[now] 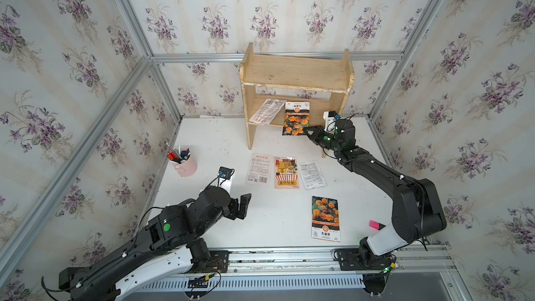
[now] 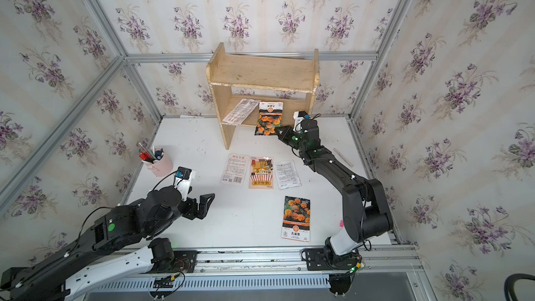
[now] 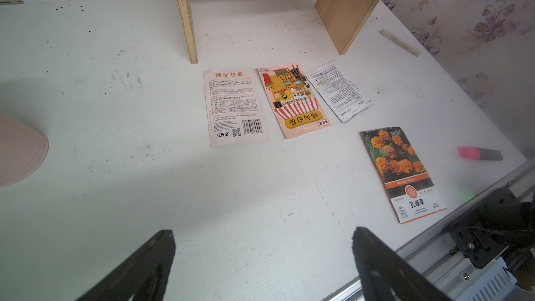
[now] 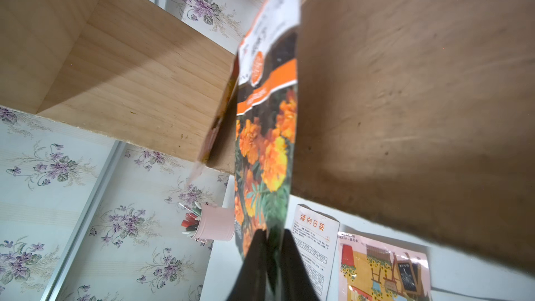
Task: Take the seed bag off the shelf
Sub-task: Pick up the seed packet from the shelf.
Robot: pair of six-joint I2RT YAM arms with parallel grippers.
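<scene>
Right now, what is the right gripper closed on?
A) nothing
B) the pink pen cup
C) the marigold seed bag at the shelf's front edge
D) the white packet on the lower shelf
C: the right gripper pinches the marigold seed bag by its near corner, at the front of the shelf.

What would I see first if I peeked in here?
Probably the orange-flower seed bag poking out from the lower board of the shelf, its corner pinched in the right gripper. A matching bag lies flat on the white table near the front, and a pink cup of pens stands at its left side.
</scene>
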